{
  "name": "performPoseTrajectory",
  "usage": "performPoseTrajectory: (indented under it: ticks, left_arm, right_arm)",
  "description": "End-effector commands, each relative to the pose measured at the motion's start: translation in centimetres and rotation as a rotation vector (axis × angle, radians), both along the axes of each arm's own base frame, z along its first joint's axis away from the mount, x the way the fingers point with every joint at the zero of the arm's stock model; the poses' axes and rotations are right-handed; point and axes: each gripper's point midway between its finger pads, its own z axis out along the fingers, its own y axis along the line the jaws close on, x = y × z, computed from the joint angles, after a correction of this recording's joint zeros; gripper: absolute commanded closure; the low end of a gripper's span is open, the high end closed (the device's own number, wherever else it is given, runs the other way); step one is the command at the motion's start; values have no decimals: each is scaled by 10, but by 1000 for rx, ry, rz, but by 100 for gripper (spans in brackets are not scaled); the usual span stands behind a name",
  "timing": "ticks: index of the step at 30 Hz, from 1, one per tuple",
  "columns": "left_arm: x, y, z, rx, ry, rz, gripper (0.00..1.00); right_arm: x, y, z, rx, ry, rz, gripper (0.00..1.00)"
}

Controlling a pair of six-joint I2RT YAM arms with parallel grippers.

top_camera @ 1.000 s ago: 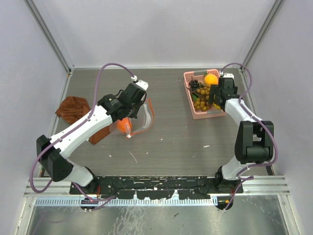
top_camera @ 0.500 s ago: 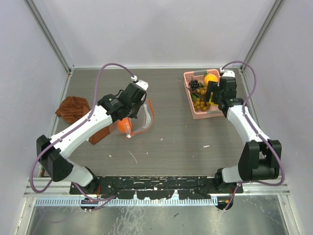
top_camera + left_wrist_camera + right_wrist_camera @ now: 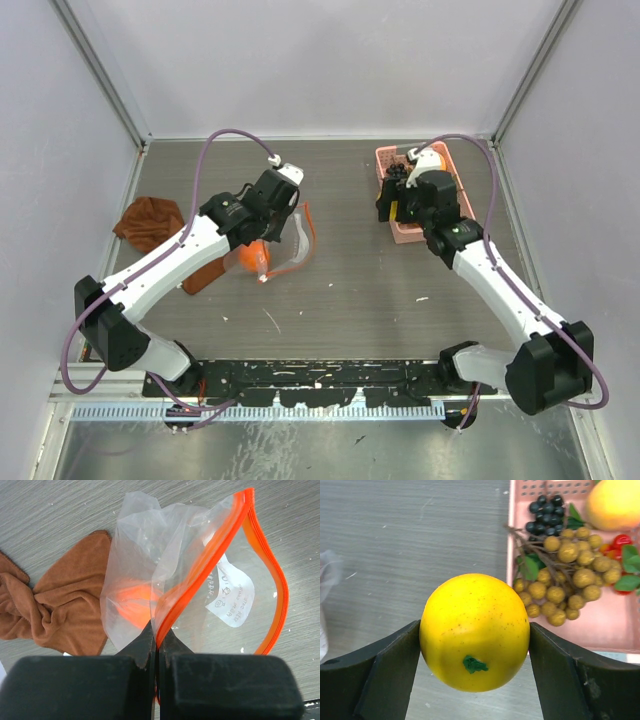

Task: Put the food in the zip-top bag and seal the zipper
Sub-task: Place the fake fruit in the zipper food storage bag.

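My left gripper point(image 3: 157, 640) is shut on the mouth edge of the clear zip-top bag point(image 3: 235, 595), pinching its orange-red zipper point(image 3: 220, 555) and holding the mouth open. One orange fruit point(image 3: 132, 602) lies inside the bag. In the top view the bag point(image 3: 295, 240) sits left of centre with my left gripper point(image 3: 268, 240) at it. My right gripper point(image 3: 475, 635) is shut on the yellow fruit point(image 3: 475, 630), held above the left edge of the pink basket point(image 3: 620, 625). Tan berries point(image 3: 565, 580), dark grapes point(image 3: 545, 515) and an orange fruit point(image 3: 612, 502) lie in the basket.
A brown cloth point(image 3: 150, 225) lies at the left beside the bag, also in the left wrist view point(image 3: 55, 605). The pink basket point(image 3: 412, 235) stands at the back right, under my right gripper point(image 3: 392, 203). Walls close in on both sides and the back.
My right arm has lifted the yellow fruit out of the basket and swung left, to the basket's left edge. The left arm and the bag have not moved.
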Motion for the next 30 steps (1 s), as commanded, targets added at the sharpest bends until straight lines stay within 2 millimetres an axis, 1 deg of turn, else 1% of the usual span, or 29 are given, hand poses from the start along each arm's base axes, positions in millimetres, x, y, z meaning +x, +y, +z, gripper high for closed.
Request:
performPoseTrajectory:
  ticks: [1,4,9,16,20,22,27,30]
  left_arm:
    - [2,-6,22,-82,-46,0,100]
    - [0,-11,26,-114,-47,-13,100]
    - [0,-12,24,-113,-38,-14,100]
    - [-2,-16,26,-134,-34,-29,100]
    - [-3,-16,28,-140,-37,-33,100]
    - [-4,-17,28,-148,-32,-39,100]
    - [-7,-21,28,-169,-17,-56,100]
    - [-9,-23,29,-176,-16,-65,100]
  right_arm:
    - [-14,42,35,117,-119,128,47]
    - [-30,69,47,178,-160,227,47]
    - [-60,112,70,296,-245,392,46]
    - [-94,158,87,406,-343,578,44]
    - [-113,182,87,459,-375,676,44]
    - [-119,191,85,473,-390,705,44]
    - [-124,208,72,485,-410,750,44]
    - [-123,217,61,482,-400,764,44]
